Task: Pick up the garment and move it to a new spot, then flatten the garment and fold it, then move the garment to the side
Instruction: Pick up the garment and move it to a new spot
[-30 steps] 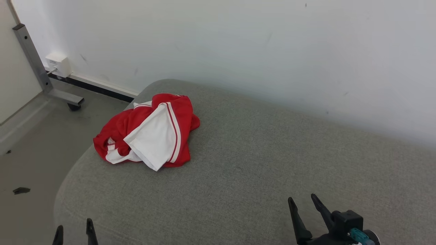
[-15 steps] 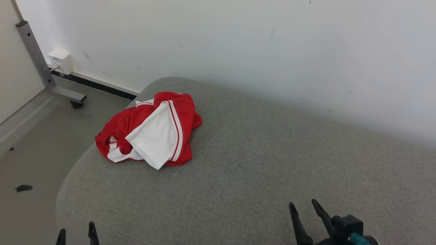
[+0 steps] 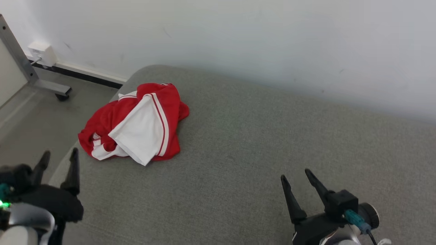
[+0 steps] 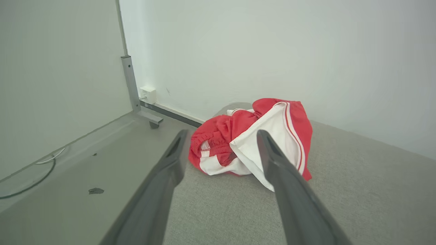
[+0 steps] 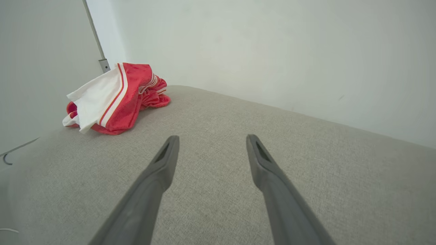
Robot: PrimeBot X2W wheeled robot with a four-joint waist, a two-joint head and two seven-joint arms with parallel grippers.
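- We see the garment (image 3: pixel 133 126), a red piece with a white panel and red-and-white stripes, lying crumpled near the far left corner of the grey upholstered bench (image 3: pixel 245 146), close to its rounded left edge.
- One white flap lies on top of the heap, its point turned towards the robot.
- Our left pincer (image 3: pixel 60 153) hangs at the bench's left edge, just short of the garment and clear of it, with its two dark fingers spread wide and nothing between them.
- In the left wrist view the garment sits straight ahead, framed by the parted fingers.
- Our right pincer (image 3: pixel 295 174) is over the near right part of the bench, well apart from the garment, with its fingers also spread wide and empty.
- Behind the bench stands a pale wall (image 3: pixel 259 37). To the left, a grey metal leg (image 3: pixel 24 69) with a caster rests on the floor (image 3: pixel 30 119), beside a small white wall box (image 3: pixel 42 52).
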